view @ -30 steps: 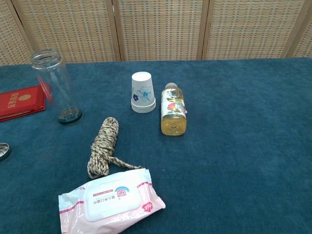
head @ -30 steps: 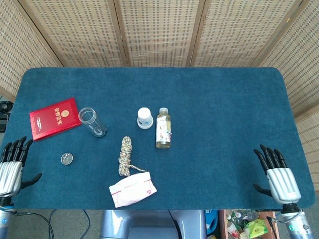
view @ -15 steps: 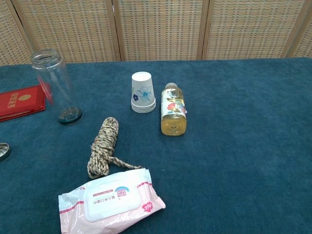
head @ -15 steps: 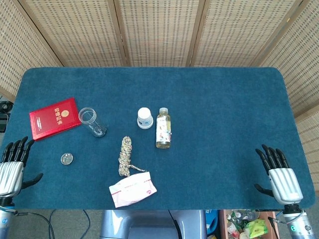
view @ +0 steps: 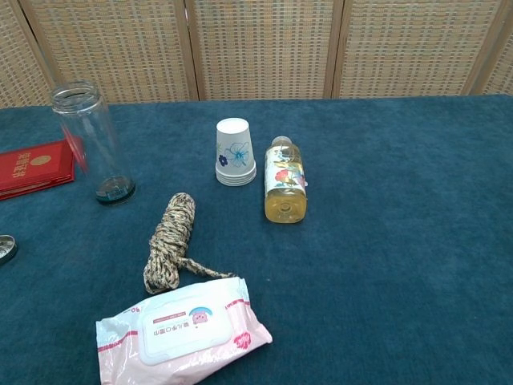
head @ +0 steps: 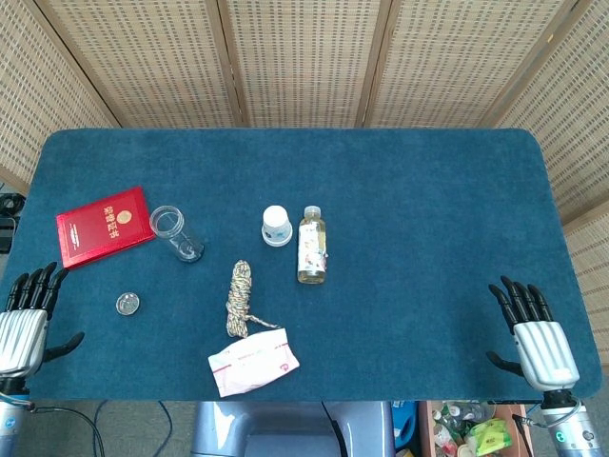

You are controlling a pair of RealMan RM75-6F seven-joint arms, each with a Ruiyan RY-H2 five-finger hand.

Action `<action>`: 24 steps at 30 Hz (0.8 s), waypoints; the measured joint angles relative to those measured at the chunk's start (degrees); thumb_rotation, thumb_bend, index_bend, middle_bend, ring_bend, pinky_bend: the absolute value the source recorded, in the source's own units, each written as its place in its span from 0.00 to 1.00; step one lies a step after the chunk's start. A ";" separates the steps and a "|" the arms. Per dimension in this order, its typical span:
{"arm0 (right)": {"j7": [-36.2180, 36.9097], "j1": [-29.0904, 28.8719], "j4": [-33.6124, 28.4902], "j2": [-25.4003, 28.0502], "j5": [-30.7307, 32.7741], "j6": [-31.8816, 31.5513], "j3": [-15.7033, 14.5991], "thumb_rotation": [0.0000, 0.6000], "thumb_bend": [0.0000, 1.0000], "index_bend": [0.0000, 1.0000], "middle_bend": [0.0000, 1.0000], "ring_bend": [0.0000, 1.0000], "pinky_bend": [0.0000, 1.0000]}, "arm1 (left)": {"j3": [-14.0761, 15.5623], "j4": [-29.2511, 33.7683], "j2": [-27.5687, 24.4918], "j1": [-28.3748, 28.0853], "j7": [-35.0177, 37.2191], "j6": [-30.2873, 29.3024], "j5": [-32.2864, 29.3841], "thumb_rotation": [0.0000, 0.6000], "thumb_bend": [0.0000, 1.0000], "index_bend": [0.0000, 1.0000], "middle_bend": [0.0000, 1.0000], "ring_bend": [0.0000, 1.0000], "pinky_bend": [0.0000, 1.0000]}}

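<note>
My left hand (head: 23, 319) hovers at the table's front left corner, fingers spread, holding nothing; the small metal lid (head: 127, 304) lies nearest to it. Over the front right edge my right hand (head: 535, 333) is likewise spread and empty, far from every object. Neither hand shows in the chest view. On the blue cloth lie a red booklet (head: 104, 225), a clear glass jar (head: 176, 232) standing upright, a stack of upturned paper cups (head: 277, 226), a lying drink bottle (head: 311, 245), a coil of rope (head: 241, 299) and a pack of wet wipes (head: 253, 361).
The blue table (head: 428, 209) has woven screens (head: 304, 57) right behind it. In the chest view the jar (view: 90, 143), cups (view: 235, 152), bottle (view: 284, 180), rope (view: 170, 241) and wipes (view: 183, 330) cluster left of centre. Clutter sits on the floor at the lower right (head: 471, 433).
Both hands have stayed almost where they were. Nothing on the table has moved.
</note>
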State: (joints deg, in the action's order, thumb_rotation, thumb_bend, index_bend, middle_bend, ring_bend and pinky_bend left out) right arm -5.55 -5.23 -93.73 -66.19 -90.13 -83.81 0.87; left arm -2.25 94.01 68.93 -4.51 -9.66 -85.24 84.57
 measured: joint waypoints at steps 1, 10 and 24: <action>0.00 0.01 -0.01 0.01 0.01 0.00 0.00 1.00 0.00 0.07 0.00 0.00 0.00 | 0.02 0.01 -0.07 -0.08 -0.02 0.11 0.06 1.00 0.20 0.00 0.00 0.00 0.00; -0.31 -0.01 -0.18 0.09 0.31 0.33 -0.03 1.00 0.00 0.07 0.00 0.00 0.00 | 0.44 0.29 -2.37 -1.56 2.64 3.41 0.61 1.00 0.20 0.00 0.00 0.00 0.00; -1.12 -0.03 -0.29 -0.16 0.28 0.42 -0.06 1.00 0.00 0.07 0.00 0.00 0.00 | 0.17 -0.35 -10.59 -9.28 8.00 17.45 -0.54 1.00 0.20 0.17 0.00 0.00 0.00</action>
State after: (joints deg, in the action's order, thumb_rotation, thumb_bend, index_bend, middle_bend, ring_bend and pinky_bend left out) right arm -6.67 -5.26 -94.02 -66.35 -89.85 -83.39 0.81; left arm -2.08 93.66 58.34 -13.79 -1.65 -67.79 84.03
